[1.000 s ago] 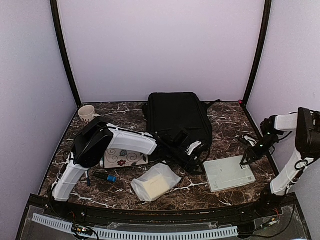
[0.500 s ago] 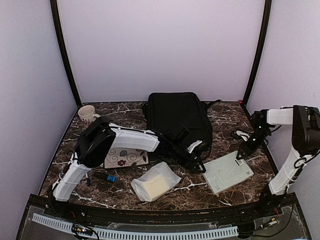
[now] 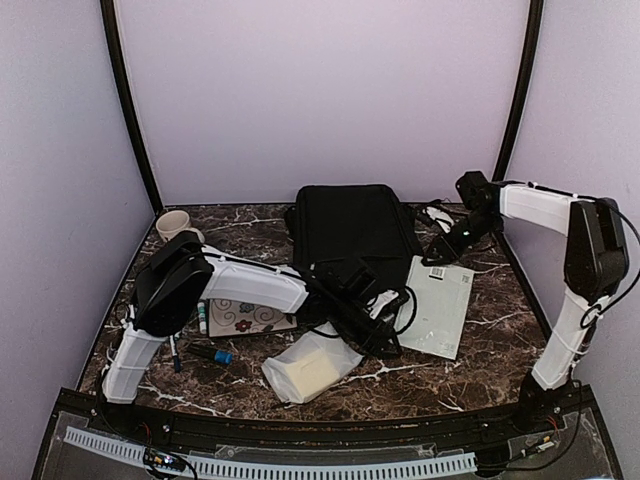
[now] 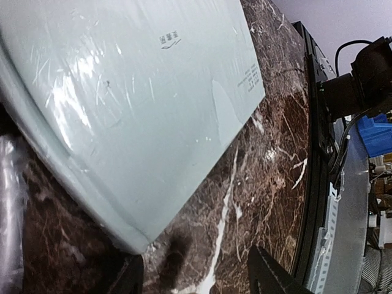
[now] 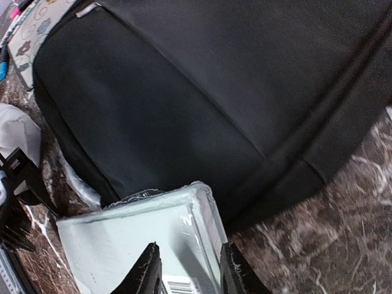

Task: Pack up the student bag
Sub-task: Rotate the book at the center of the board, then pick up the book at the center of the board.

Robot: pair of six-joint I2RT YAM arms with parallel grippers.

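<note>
The student bag [image 3: 350, 230] lies flat and closed at the back middle of the table, and it fills the right wrist view [image 5: 214, 92]. A pale green shrink-wrapped pad [image 3: 440, 305] lies tilted beside the bag's right front corner. My right gripper [image 3: 437, 258] is shut on the pad's far corner, which sits between its fingers [image 5: 184, 272] against the bag's edge. My left gripper [image 3: 388, 335] hangs open over bare marble [image 4: 199, 275] by the pad's near corner [image 4: 122, 92], with nothing between its jaws.
A cream mug [image 3: 175, 225] stands at the back left. A floral notebook [image 3: 250, 315], a blue marker [image 3: 212, 354] and a white plastic-wrapped packet [image 3: 310, 365] lie in front of the bag, under and beside my left arm. The table's black front rail [image 4: 315, 184] runs close by.
My right gripper has narrowed onto the pad and swung it from the front right towards the bag's right side. My left gripper has shifted slightly towards the front.
</note>
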